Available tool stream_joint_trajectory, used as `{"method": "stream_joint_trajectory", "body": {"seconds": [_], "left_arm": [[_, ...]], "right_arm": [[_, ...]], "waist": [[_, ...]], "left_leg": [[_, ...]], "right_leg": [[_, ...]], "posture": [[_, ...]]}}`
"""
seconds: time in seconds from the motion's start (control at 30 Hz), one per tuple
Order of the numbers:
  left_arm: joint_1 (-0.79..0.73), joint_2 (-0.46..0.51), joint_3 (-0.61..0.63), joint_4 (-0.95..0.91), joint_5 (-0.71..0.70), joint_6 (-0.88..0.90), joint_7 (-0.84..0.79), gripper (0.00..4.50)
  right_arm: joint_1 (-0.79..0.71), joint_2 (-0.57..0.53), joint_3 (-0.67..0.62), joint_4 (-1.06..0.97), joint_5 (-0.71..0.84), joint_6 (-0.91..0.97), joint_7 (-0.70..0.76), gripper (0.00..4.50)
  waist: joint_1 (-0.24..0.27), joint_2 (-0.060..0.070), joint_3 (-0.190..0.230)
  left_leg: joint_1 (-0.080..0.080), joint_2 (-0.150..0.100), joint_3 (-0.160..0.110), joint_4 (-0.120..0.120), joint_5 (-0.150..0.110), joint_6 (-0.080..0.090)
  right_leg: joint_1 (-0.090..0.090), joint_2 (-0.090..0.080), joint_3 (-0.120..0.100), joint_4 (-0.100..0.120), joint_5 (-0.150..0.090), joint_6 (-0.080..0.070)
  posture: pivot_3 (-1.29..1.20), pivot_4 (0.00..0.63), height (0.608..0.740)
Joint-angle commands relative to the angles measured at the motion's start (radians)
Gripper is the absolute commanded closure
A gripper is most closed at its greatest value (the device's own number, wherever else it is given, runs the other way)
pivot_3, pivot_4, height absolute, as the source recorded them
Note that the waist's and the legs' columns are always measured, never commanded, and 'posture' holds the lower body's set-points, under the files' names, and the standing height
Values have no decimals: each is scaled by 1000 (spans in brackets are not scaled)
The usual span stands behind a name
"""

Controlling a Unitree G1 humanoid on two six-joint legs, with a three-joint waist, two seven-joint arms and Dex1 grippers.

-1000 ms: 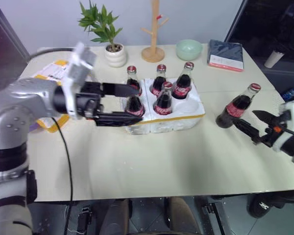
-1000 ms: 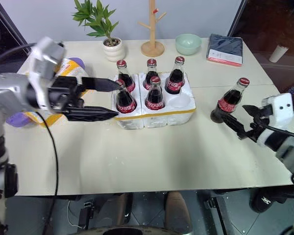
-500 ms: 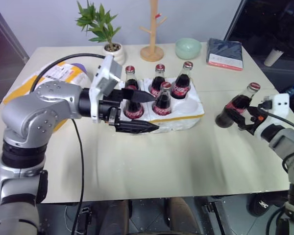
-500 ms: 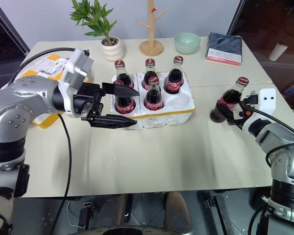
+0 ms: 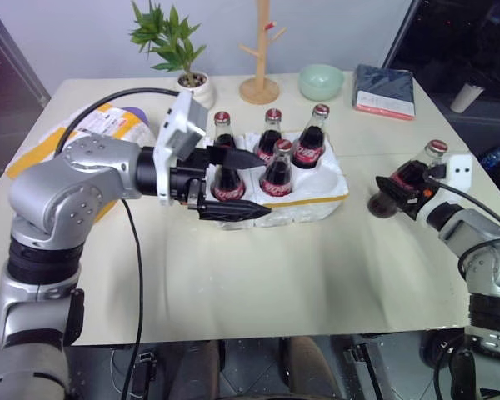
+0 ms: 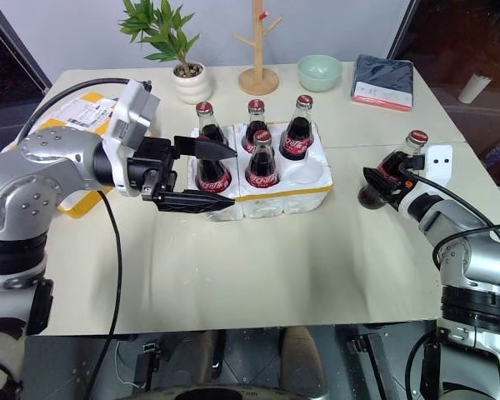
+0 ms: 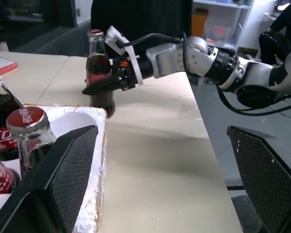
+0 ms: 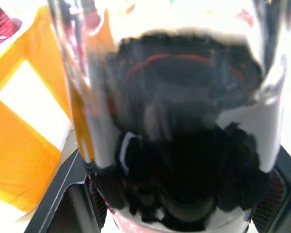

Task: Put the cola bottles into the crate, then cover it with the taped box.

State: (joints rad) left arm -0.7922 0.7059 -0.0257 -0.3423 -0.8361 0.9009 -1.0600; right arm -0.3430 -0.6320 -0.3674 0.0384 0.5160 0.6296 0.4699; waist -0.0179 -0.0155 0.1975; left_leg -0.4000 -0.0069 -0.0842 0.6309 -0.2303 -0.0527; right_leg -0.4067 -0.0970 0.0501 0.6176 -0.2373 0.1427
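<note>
From the left eye, five bottles (image 5: pixel 277 167) stand in the crate (image 5: pixel 317 200) in the middle of the table (image 5: pixel 258 283). One well at the crate's front right corner is empty. The last bottle (image 5: pixel 410 177) stands out on the table, well to the right of the crate. The right gripper (image 5: pixel 397 187) is closed around its lower body. The bottle leans a little, cap pointing up and away. The left gripper (image 5: pixel 232 182) is wide open, with no bottle between its fingers, holding nothing.

From the right eye, the empty well (image 6: pixel 310 171) lies to the left of the held bottle, with bare table between them. I think the right arm is the one to carry it there, since it is the nearer one and has the bottle. The taped box (image 6: pixel 83 112) lies behind the left arm, at the table's left edge.

From the left wrist, the open fingers (image 7: pixel 68 160) frame the crate's edge, and the right gripper (image 7: pixel 104 86) pinches the last bottle (image 7: pixel 98 68) low on its body.

From the right wrist, the dark glass sits right between the fingers (image 8: pixel 63 194).
</note>
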Motion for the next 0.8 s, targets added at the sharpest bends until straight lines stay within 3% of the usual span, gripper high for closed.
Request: {"method": "stream_joint_trajectory", "body": {"seconds": [0.03, 0.17, 0.3, 0.47, 0.8], "left_arm": [[-8, 13, 31, -1, 11, -24, 13, 0], [8, 24, 40, 6, 17, -34, 15, 0], [21, 27, 41, 6, 30, -46, 20, 0], [23, 21, 36, 2, 37, -56, 28, 0], [48, 30, 55, -22, 37, -69, 57, 0]], "right_arm": [[-92, -48, -97, -151, 65, -40, 3, 1635], [-185, -66, -128, -242, 246, 86, 37, 1635], [-238, -82, -74, -328, 375, 191, 86, 1635], [-280, -82, 31, -330, 360, 219, 102, 1635], [-277, -39, 256, -190, 171, 124, 196, 1635]], "waist": [[-2, 2, 1], [-9, 7, 4], [-9, 7, 4], [0, 7, 4], [-1, 7, 4]], "left_leg": [[0, 0, 0, 0, 0, 0], [-4, 0, 0, 0, 0, 0], [-5, 0, -1, -1, 0, 1], [-7, 0, -1, 2, 0, 1], [-8, 0, -1, 1, 0, 1]], "right_leg": [[-1, 0, 0, 0, 0, 0], [-6, 0, 0, 2, 0, 0], [-8, 1, 0, 5, 0, -1], [-7, 1, 0, 3, 0, 0], [-9, 1, 0, 3, 0, 0]], "posture": [[0, 150, 739], [0, 150, 739], [0, 150, 739], [0, 150, 739], [0, 150, 739]]}}
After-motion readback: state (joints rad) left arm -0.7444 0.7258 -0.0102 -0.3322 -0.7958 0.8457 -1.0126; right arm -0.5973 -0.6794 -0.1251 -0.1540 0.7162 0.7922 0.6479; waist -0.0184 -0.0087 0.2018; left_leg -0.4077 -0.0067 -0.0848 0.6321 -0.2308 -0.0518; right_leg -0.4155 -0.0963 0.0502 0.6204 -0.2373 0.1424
